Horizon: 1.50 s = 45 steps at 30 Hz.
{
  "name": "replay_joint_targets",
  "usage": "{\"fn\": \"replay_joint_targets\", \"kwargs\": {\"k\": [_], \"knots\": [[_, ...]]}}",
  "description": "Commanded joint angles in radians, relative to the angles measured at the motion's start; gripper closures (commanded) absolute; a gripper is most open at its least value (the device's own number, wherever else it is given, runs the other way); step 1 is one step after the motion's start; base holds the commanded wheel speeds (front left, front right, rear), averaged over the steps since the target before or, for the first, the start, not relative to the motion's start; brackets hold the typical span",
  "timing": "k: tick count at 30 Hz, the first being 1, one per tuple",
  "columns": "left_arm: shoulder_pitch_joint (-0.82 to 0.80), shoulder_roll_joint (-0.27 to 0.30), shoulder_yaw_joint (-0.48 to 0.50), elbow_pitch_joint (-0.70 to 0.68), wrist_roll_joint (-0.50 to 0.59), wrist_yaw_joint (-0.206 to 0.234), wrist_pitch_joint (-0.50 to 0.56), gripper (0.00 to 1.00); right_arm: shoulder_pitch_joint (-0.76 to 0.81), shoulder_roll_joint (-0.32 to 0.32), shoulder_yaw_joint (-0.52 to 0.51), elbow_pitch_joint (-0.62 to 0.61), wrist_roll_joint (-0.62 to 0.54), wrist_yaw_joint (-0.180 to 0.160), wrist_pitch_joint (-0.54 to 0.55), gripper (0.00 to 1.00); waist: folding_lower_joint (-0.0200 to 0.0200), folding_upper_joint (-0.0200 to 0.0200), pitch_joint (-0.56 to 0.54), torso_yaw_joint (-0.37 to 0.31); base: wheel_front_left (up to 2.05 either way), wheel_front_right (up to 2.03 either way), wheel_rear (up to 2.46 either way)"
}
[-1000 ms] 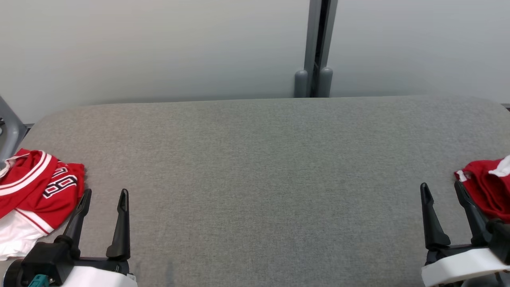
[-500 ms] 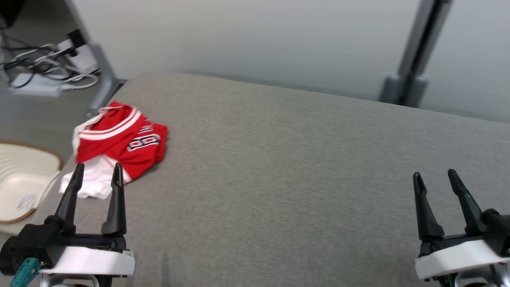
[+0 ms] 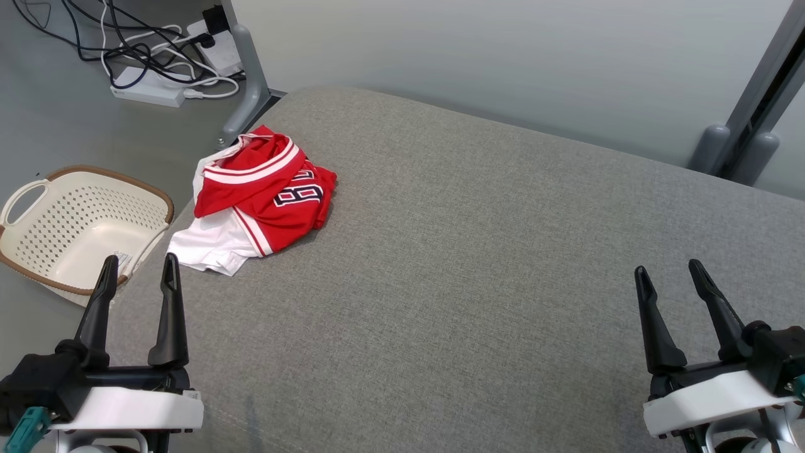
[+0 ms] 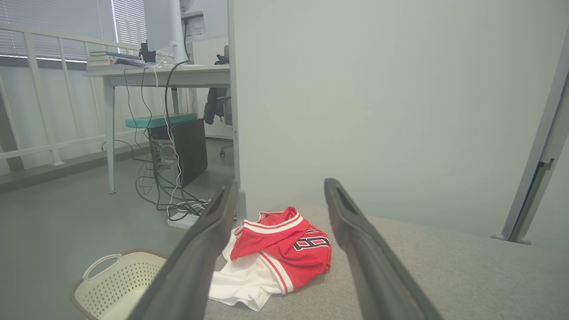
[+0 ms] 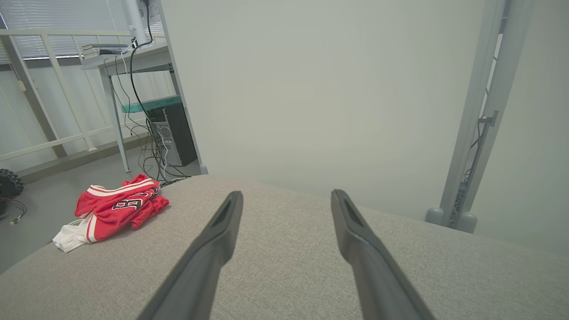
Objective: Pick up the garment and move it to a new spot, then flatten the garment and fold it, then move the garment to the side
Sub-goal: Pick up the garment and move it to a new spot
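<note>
Holds left gripper (image 3: 141, 258) and right gripper (image 3: 666, 266) with fingers apart, empty, over table (image 3: 471, 264), clear of crumpled garment (image 3: 264, 195) at left edge.

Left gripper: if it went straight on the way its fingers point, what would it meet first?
Probably the red-and-white garment, which lies between the left gripper's open fingers in its wrist view, on the grey table. Its height is unclear, so it might pass over the garment toward the wall.

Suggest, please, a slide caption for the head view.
Left pincer and right pincer, both open, at the grey table; crumpled red-and-white jersey at its left edge, cream basket on the floor.
</note>
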Motion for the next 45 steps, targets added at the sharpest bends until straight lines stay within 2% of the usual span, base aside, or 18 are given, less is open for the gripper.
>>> {"fn": "replay_joint_targets", "kwargs": {"k": [1, 7, 13, 22, 23, 32, 38, 39, 40, 41, 42, 45], "knots": [[-0.009, 0.002, 0.008, 0.005, -0.005, -0.008, -0.004, 0.0, -0.013, -0.008, 0.001, 0.003, 0.001, 0.0, -0.006, 0.0, 0.0, 0.0, 0.001, 0.0, 0.0, 0.0, 0.0], [-0.056, 0.001, 0.026, 0.03, -0.009, -0.022, -0.007, 0.0, -0.023, -0.013, 0.013, 0.002, 0.008, 0.0, 0.003, 0.0, 0.0, 0.0, 0.014, -0.019, 0.0, 0.0, 0.0], [-0.19, 0.015, 0.048, 0.147, -0.039, -0.057, 0.012, 0.0, -0.069, -0.031, 0.046, -0.018, 0.004, 0.0, 0.021, 0.0, 0.0, 0.0, 0.081, -0.086, 0.0, 0.0, 0.0], [-0.451, 0.008, 0.045, 0.512, -0.112, -0.147, 0.08, 0.0, -0.144, -0.059, 0.076, -0.042, 0.01, 0.0, 0.036, 0.0, 0.0, 0.0, 0.244, -0.208, 0.0, 0.0, 0.0], [-0.451, 0.008, 0.045, 0.512, -0.112, -0.147, 0.08, 0.0, -0.144, -0.059, 0.076, -0.042, 0.01, 0.0, 0.036, 0.0, 0.0, 0.0, 0.244, -0.208, 0.0, 0.0, 0.0], [-0.664, -0.017, 0.044, 0.934, -0.171, -0.235, 0.129, 0.0, -0.205, -0.075, 0.077, -0.046, 0.009, 0.0, 0.028, 0.0, 0.0, 0.0, 0.362, -0.272, 0.0, 0.0, 0.0], [-0.739, -0.035, 0.061, 1.134, -0.217, -0.274, 0.162, 0.0, -0.224, -0.082, 0.079, -0.035, 0.012, 0.0, 0.017, 0.0, 0.0, 0.0, 0.39, -0.294, 0.0, 0.0, 0.0], [-0.747, -0.036, 0.06, 1.157, -0.219, -0.282, 0.158, 0.05, -0.225, -0.083, 0.078, -0.034, 0.012, 0.0, 0.016, 0.0, 0.0, 0.0, 0.392, -0.296, 0.0, 0.0, 0.0], [-0.753, -0.037, 0.059, 1.176, -0.222, -0.288, 0.154, 0.57, -0.223, -0.083, 0.076, -0.032, 0.011, 0.0, 0.016, 0.0, 0.0, 0.0, 0.392, -0.297, 0.0, 0.0, 0.0], [-0.759, -0.04, 0.058, 1.195, -0.226, -0.296, 0.154, 0.87, -0.222, -0.084, 0.074, -0.03, 0.011, 0.0, 0.015, 0.0, 0.0, 0.0, 0.393, -0.298, 0.0, 0.0, 0.0], [-0.765, -0.041, 0.055, 1.209, -0.225, -0.303, 0.149, 1.0, -0.222, -0.083, 0.073, -0.029, 0.01, 0.0, 0.014, 0.0, 0.0, 0.0, 0.393, -0.298, 0.0, 0.0, 0.0], [-0.789, -0.033, 0.046, 1.235, -0.209, -0.312, 0.093, 1.0, -0.221, -0.082, 0.065, -0.026, 0.007, 0.0, 0.011, 0.0, 0.0, 0.0, 0.385, -0.296, 0.0, 0.0, 0.0]]}}
